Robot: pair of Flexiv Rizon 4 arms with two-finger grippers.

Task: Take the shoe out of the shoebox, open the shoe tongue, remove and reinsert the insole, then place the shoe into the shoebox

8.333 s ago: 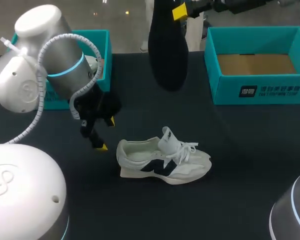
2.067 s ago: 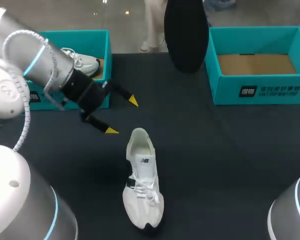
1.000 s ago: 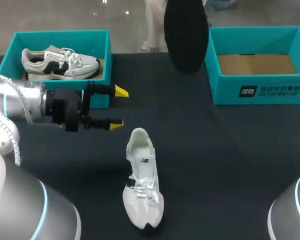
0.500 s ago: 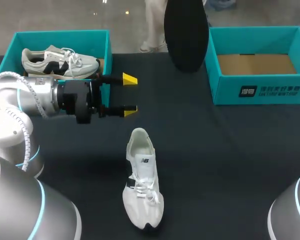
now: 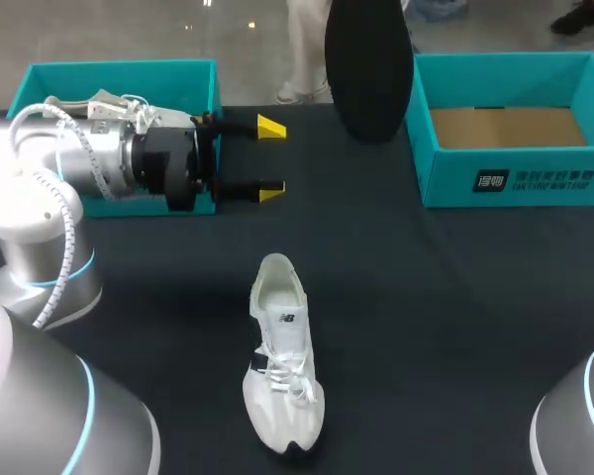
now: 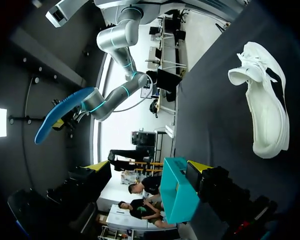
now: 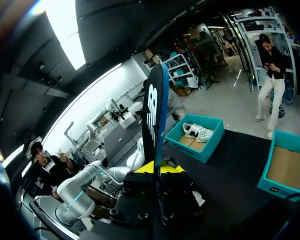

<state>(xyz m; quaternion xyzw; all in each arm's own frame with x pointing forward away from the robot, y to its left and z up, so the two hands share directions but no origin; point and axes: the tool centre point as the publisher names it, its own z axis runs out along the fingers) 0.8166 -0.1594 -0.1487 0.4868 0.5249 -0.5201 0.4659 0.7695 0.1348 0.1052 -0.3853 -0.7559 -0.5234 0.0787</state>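
A white shoe [image 5: 282,366] lies on the dark table, heel toward the back and toe toward the front edge. Its black insole [image 5: 368,69] hangs high over the table's back, and my right gripper [image 7: 155,168] is shut on it. The insole [image 7: 155,112] stands edge-on above those fingers. My left gripper [image 5: 270,158] is open and empty, level above the table, in front of the left shoebox [image 5: 119,74] and behind the shoe. In the left wrist view the shoe [image 6: 262,107] lies off to one side and the insole [image 6: 65,114] shows its blue underside.
The left teal shoebox holds a second shoe [image 7: 197,131], mostly hidden behind my left arm [image 5: 89,168] in the head view. An empty teal shoebox [image 5: 515,163] with a cardboard floor stands at the back right.
My left arm has swung its open gripper away from the shoe, toward the back and right, and now covers the shoe in the left box. The shoe and insole have not moved.
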